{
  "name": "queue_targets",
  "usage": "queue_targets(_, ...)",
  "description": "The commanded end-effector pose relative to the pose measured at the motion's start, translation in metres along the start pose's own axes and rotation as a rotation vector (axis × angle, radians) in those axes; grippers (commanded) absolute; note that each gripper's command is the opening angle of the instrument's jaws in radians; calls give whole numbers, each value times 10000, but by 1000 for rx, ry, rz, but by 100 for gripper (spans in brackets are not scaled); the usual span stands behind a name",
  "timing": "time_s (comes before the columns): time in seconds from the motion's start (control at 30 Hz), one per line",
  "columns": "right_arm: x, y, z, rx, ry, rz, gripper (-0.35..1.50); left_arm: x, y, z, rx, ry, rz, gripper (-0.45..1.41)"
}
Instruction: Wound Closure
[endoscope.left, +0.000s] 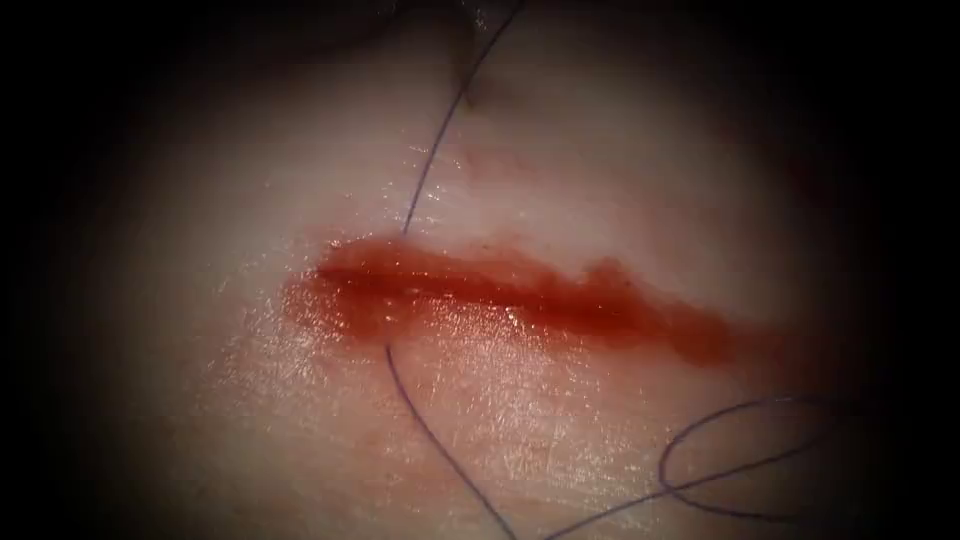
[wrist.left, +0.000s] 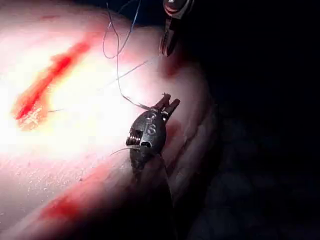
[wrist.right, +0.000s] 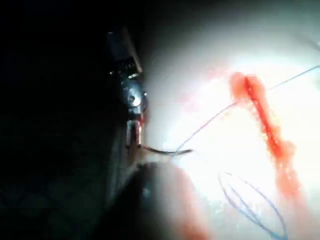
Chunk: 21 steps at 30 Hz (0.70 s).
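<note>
The cut runs across the tissue, wet with red fluid. Dark thread enters the tissue above the cut's left end and comes out below it. In the right wrist view my left tool is shut on the curved needle near one end. The needle is free of the tissue, and thread trails from it toward the cut. In the left wrist view my left tool is off the tissue's edge, away from the cut, shut on the needle.
A slack loop of thread lies on the tissue below the cut's right end. The right tool hangs beyond the left tool in the left wrist view. A second red smear marks the tissue near its edge.
</note>
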<state>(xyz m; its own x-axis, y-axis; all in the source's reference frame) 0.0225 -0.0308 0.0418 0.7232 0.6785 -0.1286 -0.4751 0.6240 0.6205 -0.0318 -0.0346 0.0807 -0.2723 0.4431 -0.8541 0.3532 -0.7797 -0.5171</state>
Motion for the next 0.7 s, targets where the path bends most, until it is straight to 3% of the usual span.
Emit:
queue_targets(0.03,-10,7,0,-20,2,12,-35,-7,4,9,-3,2,-4,-45)
queue_targets(0.53,-52,64,-72,-119,72,81,-35,-7,5,6,-4,2,-3,-45)
queue_targets(0.7,-50,68,-71,-139,112,92,-35,-5,6,1,-1,4,-5,-45)
